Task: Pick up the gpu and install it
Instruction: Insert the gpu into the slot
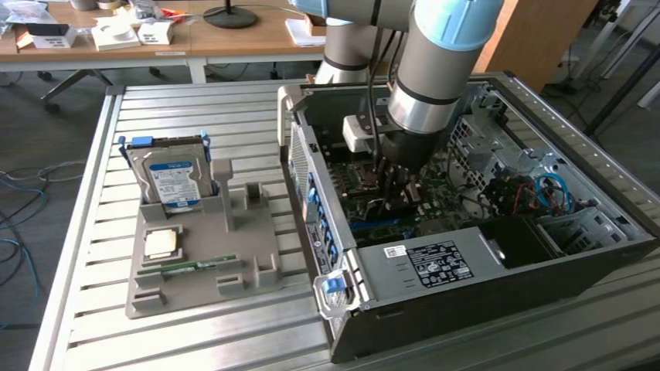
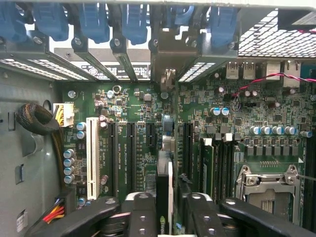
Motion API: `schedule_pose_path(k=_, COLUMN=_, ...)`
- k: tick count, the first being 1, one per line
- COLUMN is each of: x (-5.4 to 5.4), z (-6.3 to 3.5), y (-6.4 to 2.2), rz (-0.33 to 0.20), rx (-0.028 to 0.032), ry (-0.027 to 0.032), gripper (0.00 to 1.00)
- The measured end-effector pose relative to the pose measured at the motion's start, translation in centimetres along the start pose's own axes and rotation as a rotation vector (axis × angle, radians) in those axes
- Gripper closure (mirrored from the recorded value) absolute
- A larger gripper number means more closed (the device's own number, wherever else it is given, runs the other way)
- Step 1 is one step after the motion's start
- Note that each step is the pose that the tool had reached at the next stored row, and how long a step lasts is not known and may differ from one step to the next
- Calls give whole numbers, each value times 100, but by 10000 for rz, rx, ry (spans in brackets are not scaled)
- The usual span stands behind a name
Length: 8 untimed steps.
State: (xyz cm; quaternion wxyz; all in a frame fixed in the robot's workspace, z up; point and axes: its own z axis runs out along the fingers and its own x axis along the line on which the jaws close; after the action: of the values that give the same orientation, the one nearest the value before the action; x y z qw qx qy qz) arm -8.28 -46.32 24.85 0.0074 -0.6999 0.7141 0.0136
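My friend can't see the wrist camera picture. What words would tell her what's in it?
The robot's hand holds a thin gpu edge-on, right above a green motherboard inside a computer case. Black slots and one white slot run along the board, with blue clips at the case's back edge.

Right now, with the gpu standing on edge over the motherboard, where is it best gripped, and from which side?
Probably by its upper edge, from straight above, with pads on the two flat faces. The gpu is a thin card standing edge-on above the motherboard, so its lower edge should stay free for a slot. The end effector grips it that way.
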Motion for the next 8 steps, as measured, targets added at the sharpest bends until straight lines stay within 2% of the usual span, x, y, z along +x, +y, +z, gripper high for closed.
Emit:
schedule_pose_path(k=1, x=0, z=0, y=0, rz=0, rx=0, ry=0, gripper=66)
schedule_pose_path(k=8, x=-1, z=-31, y=0, rz=-1, rx=0, ry=0, gripper=66)
